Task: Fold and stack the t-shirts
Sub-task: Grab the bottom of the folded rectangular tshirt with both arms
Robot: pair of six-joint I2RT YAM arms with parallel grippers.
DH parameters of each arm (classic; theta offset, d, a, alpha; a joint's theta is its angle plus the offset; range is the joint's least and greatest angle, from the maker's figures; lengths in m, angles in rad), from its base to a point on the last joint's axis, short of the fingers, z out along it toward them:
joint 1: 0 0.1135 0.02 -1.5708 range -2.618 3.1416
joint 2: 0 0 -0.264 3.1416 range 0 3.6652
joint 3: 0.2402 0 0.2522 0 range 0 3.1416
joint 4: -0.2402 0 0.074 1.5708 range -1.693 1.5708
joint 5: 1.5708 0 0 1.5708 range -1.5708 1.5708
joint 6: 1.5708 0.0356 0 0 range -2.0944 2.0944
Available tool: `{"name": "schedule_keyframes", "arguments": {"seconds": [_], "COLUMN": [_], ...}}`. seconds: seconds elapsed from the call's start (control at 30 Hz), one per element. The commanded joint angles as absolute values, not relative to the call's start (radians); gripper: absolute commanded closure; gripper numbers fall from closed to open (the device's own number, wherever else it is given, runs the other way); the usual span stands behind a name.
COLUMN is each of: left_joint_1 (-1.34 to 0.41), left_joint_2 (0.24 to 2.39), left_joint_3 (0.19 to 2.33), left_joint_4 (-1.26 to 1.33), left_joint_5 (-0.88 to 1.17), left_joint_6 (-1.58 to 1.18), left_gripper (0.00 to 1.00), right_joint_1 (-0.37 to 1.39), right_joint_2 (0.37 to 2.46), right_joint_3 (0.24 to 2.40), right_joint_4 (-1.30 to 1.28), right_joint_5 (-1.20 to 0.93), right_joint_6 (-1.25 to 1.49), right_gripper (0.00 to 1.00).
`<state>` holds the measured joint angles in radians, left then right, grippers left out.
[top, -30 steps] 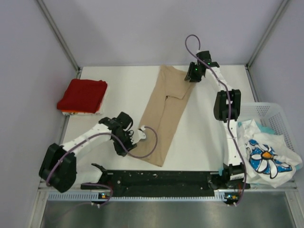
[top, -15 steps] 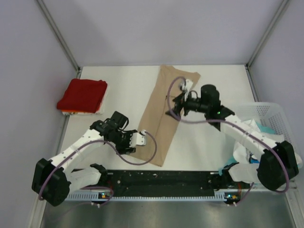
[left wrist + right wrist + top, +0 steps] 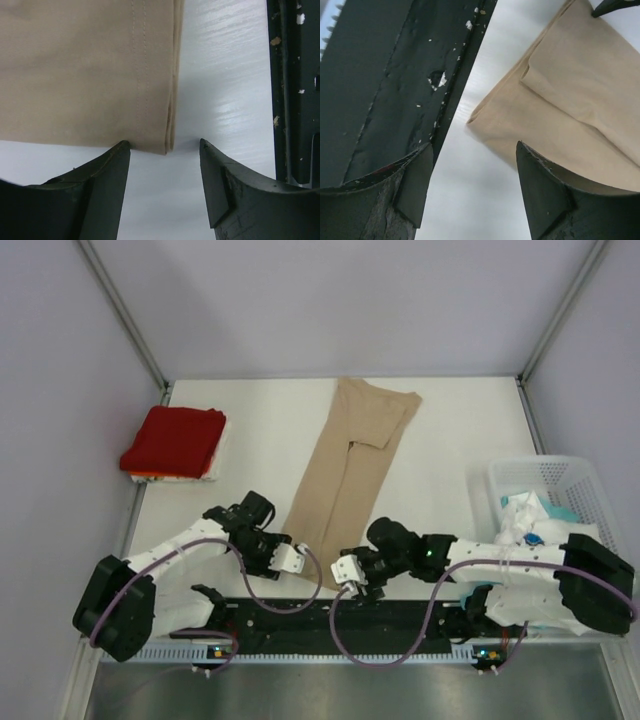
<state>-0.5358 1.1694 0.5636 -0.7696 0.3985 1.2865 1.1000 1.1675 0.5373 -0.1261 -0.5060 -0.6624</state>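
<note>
The right arm has swung back from the middle of the tan shirt [image 3: 352, 475] to its near hem, and the left gripper [image 3: 164, 149] has edged closer to the same hem. At far left the folded red shirt [image 3: 175, 438] tops a small stack, well apart from the work. The left gripper hangs wide open with the hem's left corner just between its fingertips, gripping nothing. The tan shirt lies flat on the table [image 3: 260, 425] as a narrow lengthwise-folded strip, slanting from the far middle toward the near edge, layers neatly aligned, hem stitching showing, a sleeve tucked in toward the far end. The right gripper [image 3: 474, 146] is equally open, straddling the hem's right corner beside the black rail [image 3: 395, 85], holding nothing. At far right the basket [image 3: 545, 462] holds crumpled white and teal shirts [image 3: 530, 515]. The likely trouble is a pinch that catches only the top layer, letting the fold fall open on lifting; a finger may also snag the rail, and uneven lifts would skew the strip
</note>
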Motion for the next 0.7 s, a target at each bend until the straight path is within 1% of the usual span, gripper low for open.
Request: {"name": "schedule_keyframes", "arguments": {"seconds": [0.0, 0.07, 0.1, 0.13, 0.17, 0.23, 0.27, 0.3, 0.37, 0.4, 0.43, 0.53, 0.67], "left_joint_1": [-0.555, -0.568, -0.572, -0.578, -0.584, -0.594, -0.600, -0.606, -0.623, -0.633, -0.649, -0.683, -0.699], "left_joint_2": [1.190, 1.203, 1.209, 1.215, 1.221, 1.236, 1.242, 1.247, 1.255, 1.256, 1.253, 1.217, 1.119], "left_joint_3": [0.548, 0.551, 0.551, 0.549, 0.548, 0.554, 0.560, 0.567, 0.581, 0.586, 0.595, 0.641, 0.722], "left_joint_4": [-0.677, -0.672, -0.672, -0.672, -0.673, -0.695, -0.710, -0.724, -0.770, -0.790, -0.820, -0.914, -0.983], "left_joint_5": [0.350, 0.325, 0.316, 0.301, 0.290, 0.276, 0.275, 0.275, 0.281, 0.285, 0.291, 0.374, 0.466], "left_joint_6": [1.296, 1.278, 1.273, 1.267, 1.259, 1.240, 1.229, 1.210, 1.183, 1.166, 1.146, 1.094, 1.069], "left_gripper": [0.39, 0.42, 0.45, 0.50, 0.60, 0.75, 0.81, 0.86, 1.00, 1.00, 1.00, 1.00, 1.00], "right_joint_1": [1.186, 1.216, 1.230, 1.241, 1.246, 1.255, 1.259, 1.262, 1.270, 1.275, 1.276, 1.276, 1.246], "right_joint_2": [1.276, 1.343, 1.382, 1.400, 1.420, 1.442, 1.445, 1.443, 1.430, 1.419, 1.405, 1.329, 1.168], "right_joint_3": [0.554, 0.589, 0.604, 0.620, 0.627, 0.632, 0.629, 0.621, 0.609, 0.607, 0.610, 0.608, 0.563], "right_joint_4": [0.054, 0.049, 0.035, 0.016, 0.008, -0.032, -0.037, -0.040, -0.038, -0.050, -0.072, -0.147, -0.150], "right_joint_5": [-0.326, -0.284, -0.282, -0.279, -0.278, -0.282, -0.279, -0.281, -0.284, -0.284, -0.285, -0.293, -0.305], "right_joint_6": [-0.735, -0.749, -0.761, -0.770, -0.772, -0.782, -0.787, -0.790, -0.788, -0.784, -0.775, -0.729, -0.609], "right_gripper": [0.34, 0.36, 0.38, 0.40, 0.44, 0.54, 0.60, 0.67, 0.86, 0.96, 1.00, 1.00, 1.00]}}
